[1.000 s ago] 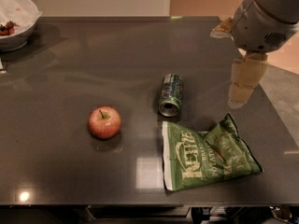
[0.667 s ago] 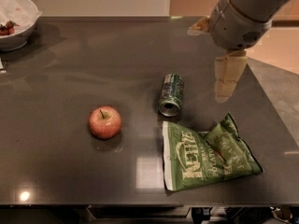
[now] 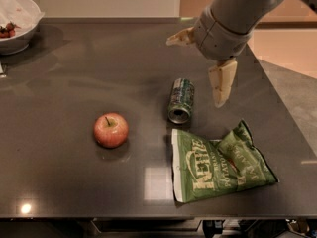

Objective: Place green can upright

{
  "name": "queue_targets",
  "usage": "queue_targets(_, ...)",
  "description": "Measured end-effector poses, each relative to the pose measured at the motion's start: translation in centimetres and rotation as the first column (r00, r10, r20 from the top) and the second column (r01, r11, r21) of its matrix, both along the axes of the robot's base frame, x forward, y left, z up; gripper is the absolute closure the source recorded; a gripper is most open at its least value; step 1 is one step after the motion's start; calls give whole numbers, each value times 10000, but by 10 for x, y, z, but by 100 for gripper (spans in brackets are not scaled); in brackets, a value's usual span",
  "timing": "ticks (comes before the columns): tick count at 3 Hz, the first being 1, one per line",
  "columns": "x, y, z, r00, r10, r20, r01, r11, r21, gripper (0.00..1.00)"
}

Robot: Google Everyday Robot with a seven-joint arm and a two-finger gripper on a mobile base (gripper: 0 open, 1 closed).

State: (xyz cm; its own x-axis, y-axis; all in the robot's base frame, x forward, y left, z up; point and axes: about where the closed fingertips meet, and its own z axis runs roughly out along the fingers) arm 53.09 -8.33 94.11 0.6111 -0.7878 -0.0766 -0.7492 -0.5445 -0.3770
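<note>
The green can (image 3: pixel 181 100) lies on its side on the dark table (image 3: pixel 74 182), its silver end facing the front edge. My gripper (image 3: pixel 193 74) hangs above the table just behind and to the right of the can, apart from it. It is open and empty: one pale finger (image 3: pixel 221 82) points down to the right of the can, the other (image 3: pixel 180 37) sticks out to the left behind it.
A flat green chip bag (image 3: pixel 218 165) lies just in front of the can. A red apple (image 3: pixel 111 129) sits to the can's left. A white bowl (image 3: pixel 17 21) with food stands at the far left corner. The table's right edge runs near the bag.
My arm and gripper have moved left, from over the table's right side to just beside the can. The can, apple and bag have not moved.
</note>
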Motion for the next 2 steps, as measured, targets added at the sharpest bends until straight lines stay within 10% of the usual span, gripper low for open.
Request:
queue_targets(1, 0, 15, -16, 9807, 1936, 280, -1926, 9806, -350, 0)
queue_targets(2, -3, 27, -31, 9344, 3556, 210, -3539, 9335, -569, 0)
